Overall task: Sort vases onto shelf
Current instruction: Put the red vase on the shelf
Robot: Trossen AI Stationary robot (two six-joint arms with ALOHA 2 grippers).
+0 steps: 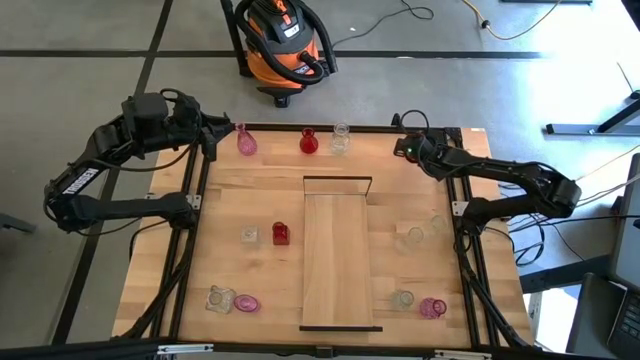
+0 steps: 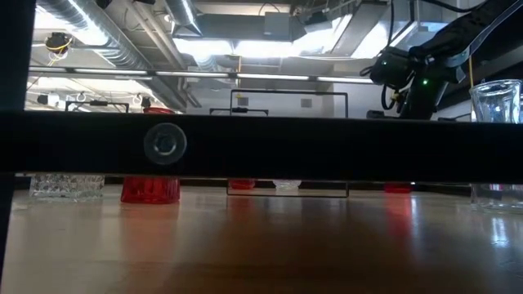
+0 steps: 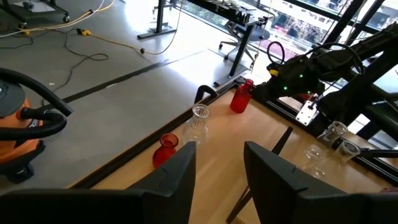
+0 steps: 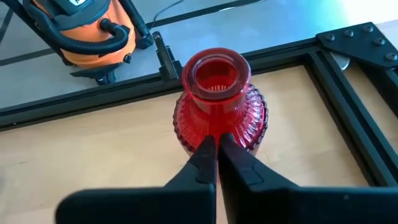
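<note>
Both arms at the table's far edge.
Right gripper (image 4: 216, 144) clenched, empty, just before a red vase (image 4: 219, 102); left gripper (image 3: 217, 163) released above the table (image 1: 300, 170).

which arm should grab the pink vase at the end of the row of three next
Left, most likely. The left gripper, fingers open, sits high above that pink vase. The right gripper is at the opposite corner, fingers shut, facing a red ribbed vase.
</note>
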